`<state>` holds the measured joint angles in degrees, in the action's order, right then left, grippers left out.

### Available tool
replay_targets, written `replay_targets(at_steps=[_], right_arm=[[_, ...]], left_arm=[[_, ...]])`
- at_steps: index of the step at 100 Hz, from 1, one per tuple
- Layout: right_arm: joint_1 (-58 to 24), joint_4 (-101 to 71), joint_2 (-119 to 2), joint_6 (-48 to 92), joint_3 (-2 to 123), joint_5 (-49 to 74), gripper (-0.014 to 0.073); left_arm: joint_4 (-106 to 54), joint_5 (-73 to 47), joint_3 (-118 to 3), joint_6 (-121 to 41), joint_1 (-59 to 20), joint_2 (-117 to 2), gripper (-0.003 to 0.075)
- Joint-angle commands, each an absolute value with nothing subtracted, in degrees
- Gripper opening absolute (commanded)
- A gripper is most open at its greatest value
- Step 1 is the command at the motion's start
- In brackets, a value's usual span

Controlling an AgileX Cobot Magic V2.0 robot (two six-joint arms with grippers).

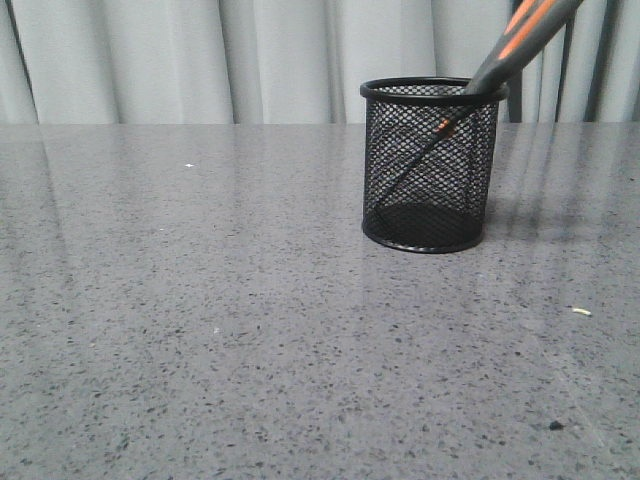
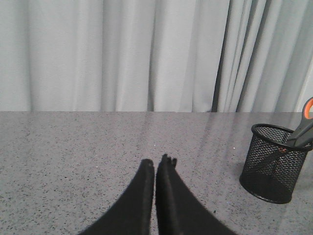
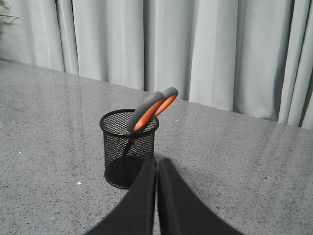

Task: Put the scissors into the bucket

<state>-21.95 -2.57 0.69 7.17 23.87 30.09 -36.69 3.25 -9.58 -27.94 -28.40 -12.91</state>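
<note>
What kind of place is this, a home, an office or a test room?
Probably a staged test room, though I cannot be sure. A bare grey speckled table carries only a black mesh bucket holding scissors, and pale curtains close off the whole background. No furniture or personal items appear.

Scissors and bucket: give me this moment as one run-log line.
scissors: blades down in bucket, handles leaning over rim | left gripper: shut, empty | right gripper: shut, empty

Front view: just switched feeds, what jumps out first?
The black wire-mesh cup stands upright right of centre on the grey speckled table. The scissors sit blades-down inside it, their grey-and-orange handles leaning out over the rim toward the upper right. Both end effectors are shut and clear of it.
</note>
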Motion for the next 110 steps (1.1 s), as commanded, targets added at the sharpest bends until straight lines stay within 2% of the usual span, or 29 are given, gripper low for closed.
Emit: replay_targets(at_steps=[1,35,52,76,88,100,110], right_arm=[[-21.7,-2.1,1.6,7.4,25.2,25.1,-0.0045],[-21.7,-2.1,1.6,7.4,25.2,25.1,-0.0045],[-21.7,-2.1,1.6,7.4,25.2,25.2,-0.0045],[-21.7,-2.1,1.6,7.4,25.2,25.2,-0.0045],[-21.7,-2.1,1.6,7.4,25.2,25.2,-0.0045],[-21.7,-2.1,1.6,7.4,25.2,25.2,-0.0045],[-21.7,-2.1,1.6,7.4,25.2,25.4,-0.0045]], left_arm=[[-36.9,7.3,-11.1,-27.5,-28.8,-13.4,-0.0020],[-35.6,7.6,-8.7,-27.7,-27.8,-13.4,-0.0020],[-18.6,9.4,-5.2,-28.0,-22.6,-10.7,-0.0020],[-15.0,8.6,0.9,-21.1,-12.2,-3.5,-0.0020],[-10.5,5.3,2.3,-13.5,-7.4,-0.1,-0.0020],[-3.0,-4.1,2.3,-5.3,-5.2,1.7,-0.0020],[0.0,-13.3,2.3,-5.1,-5.1,1.7,-0.0020]])
